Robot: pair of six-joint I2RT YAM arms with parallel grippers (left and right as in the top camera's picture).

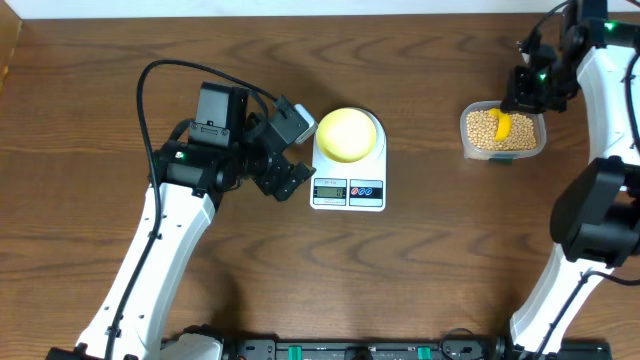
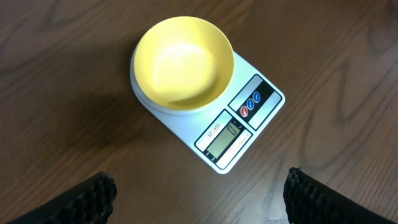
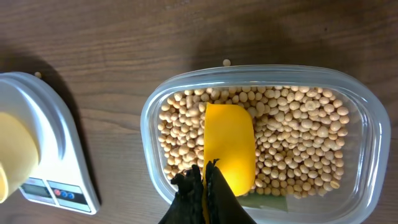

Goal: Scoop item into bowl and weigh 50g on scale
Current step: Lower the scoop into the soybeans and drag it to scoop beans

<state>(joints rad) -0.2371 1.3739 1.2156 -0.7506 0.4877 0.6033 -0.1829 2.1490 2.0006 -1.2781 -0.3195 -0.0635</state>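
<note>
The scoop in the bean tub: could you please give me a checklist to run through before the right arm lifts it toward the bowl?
1. Right hand shut on the scoop: ok.
2. Scoop loaded with beans: not ok; its yellow face lies bare on top of them in the tub.
3. Bowl sitting on the scale, empty: ok.
4. Display reading zero: ok.
5. Left hand open, apart from the scale: ok.
</note>
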